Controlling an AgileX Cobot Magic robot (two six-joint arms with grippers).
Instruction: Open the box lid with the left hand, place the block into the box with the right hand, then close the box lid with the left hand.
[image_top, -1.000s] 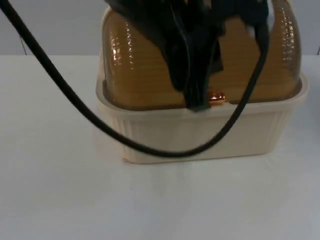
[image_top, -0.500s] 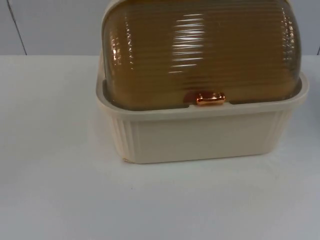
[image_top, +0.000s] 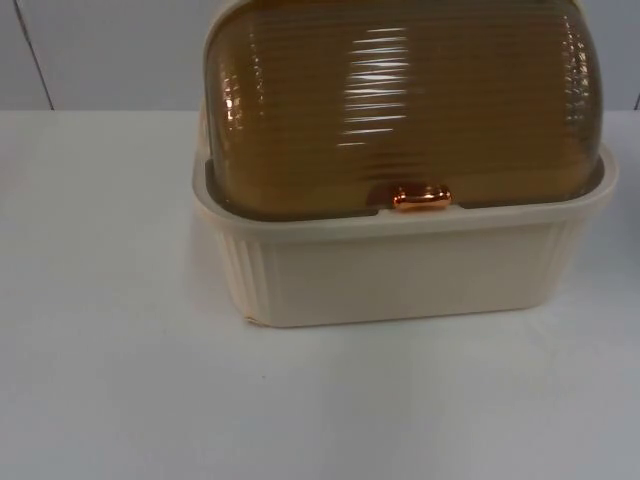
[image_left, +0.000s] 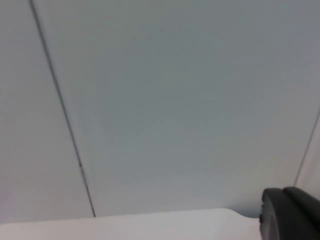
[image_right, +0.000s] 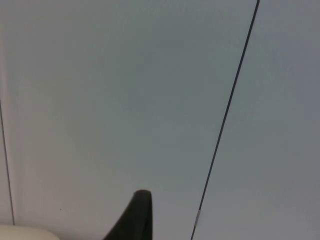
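Soft even light, pale glare streaks on the amber lid (image_top: 400, 100), faint shadow beneath the box (image_top: 400, 265)

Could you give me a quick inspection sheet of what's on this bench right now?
Surface: white table, bare around the box.
Job's things: cream box with its amber ribbed lid shut, copper handle at the front edge; block nothing seen.
Clutter: nothing seen.
Grippers: left gripper fingertip and right gripper fingertip face the wall.
Cables: nothing seen.
Surroundings: grey partition wall behind.
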